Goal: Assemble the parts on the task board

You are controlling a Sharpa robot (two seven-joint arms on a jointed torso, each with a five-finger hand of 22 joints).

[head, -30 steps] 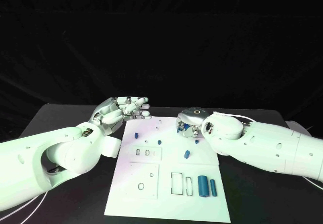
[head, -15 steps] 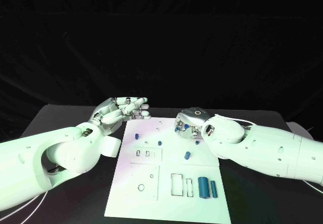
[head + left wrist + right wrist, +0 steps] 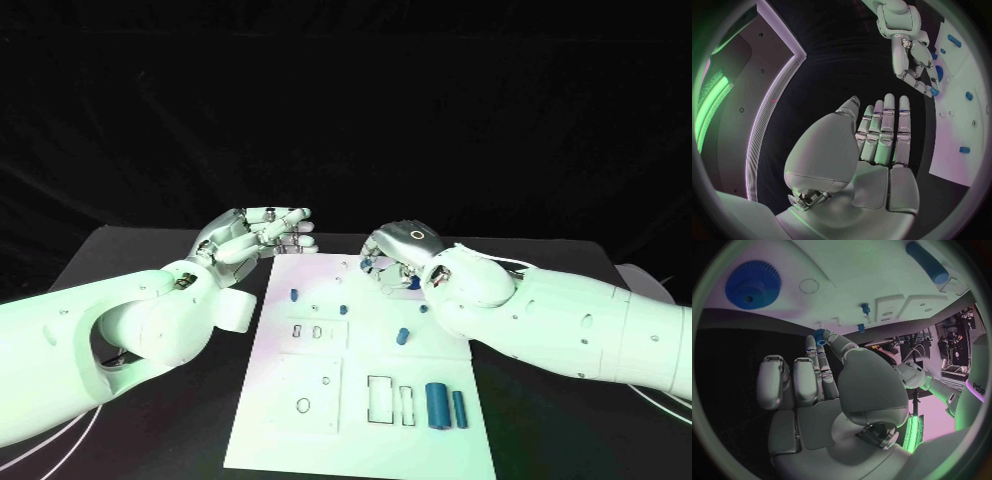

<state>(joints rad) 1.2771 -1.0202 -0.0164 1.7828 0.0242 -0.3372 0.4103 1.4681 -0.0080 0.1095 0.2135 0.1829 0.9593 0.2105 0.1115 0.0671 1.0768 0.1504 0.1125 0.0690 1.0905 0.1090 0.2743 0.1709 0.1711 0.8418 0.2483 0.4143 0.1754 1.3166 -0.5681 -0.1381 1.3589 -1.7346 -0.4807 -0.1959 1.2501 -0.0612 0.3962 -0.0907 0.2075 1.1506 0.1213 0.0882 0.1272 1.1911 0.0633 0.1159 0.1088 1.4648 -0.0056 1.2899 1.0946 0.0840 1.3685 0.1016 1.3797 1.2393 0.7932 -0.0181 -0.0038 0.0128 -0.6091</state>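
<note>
Task board: the white task board (image 3: 325, 395) lies flat in the middle of the black worktop (image 3: 130, 260), between the two arms.
Slots in the board: some slots near the front of the board have dark outlines, and I cannot tell if anything sits in them.
Parts at the front: a fat blue cylinder (image 3: 436, 404) lies on the board near its front right corner, and a thinner blue bar (image 3: 459, 407) lies just beside it.
Parts in the middle: a small blue peg (image 3: 402, 337) is on the board near the right arm, and another small blue peg (image 3: 293, 295) is closer to the left arm.
Gear: a round blue gear (image 3: 752, 285) with little teeth lies flat on the board, under the right hand.
In the way: the big right arm (image 3: 562, 320) reaches over the right edge of the board and hides the part of the board under it.
Right hand: the right hand (image 3: 392, 255) is over the far right corner of the board. Its thumb and one finger pinch a small blue part (image 3: 820, 334) at their tips.
Left hand: the left hand (image 3: 264, 232) is at the far left corner of the board. Its fingers are straight and part open and it holds nothing.
</note>
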